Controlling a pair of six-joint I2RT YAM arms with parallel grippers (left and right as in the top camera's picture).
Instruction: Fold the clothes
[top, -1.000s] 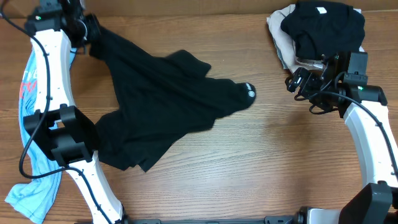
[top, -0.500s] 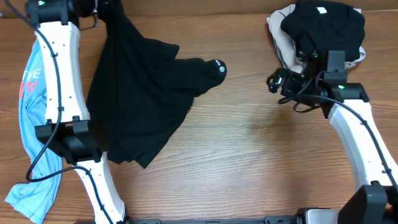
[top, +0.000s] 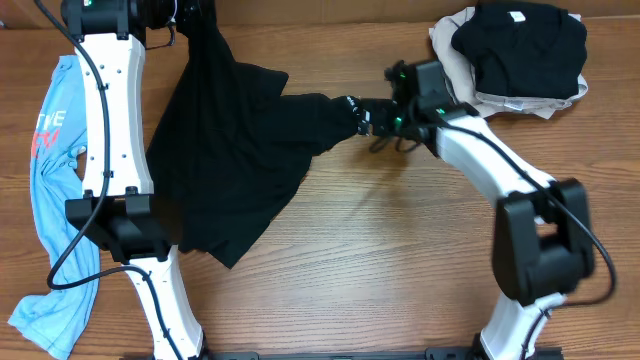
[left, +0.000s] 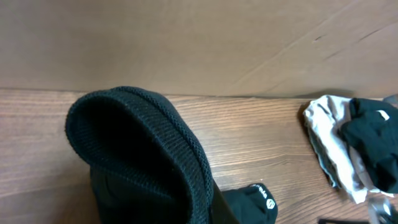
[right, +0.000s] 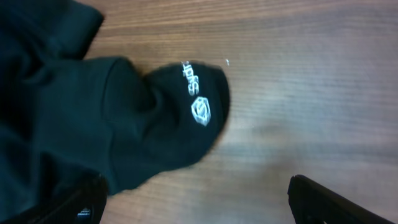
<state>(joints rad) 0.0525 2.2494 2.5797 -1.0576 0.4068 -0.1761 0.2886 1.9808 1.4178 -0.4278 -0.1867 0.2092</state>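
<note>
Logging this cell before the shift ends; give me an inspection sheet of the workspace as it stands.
Surface: wooden table, grain bare in front.
Job's things: black sweatshirt hanging from left claw, logo cuff on the table below right claw; blue T-shirt by the left arm; folded pile far right.
Clutter: nothing seen.
Grippers: left claw shut on sweatshirt; right claw open.
Cables: black cable along left arm.
Surroundings: cardboard wall behind.

The garment (top: 240, 150) was spread over the left half of the table (top: 400, 260), with its sleeve end (top: 345, 108) stretched out to the right. A second shirt (top: 45, 200) was laid along the table's left edge. A pile of clothes (top: 515, 45) was set in the far right corner, well apart from the sleeve end.
</note>
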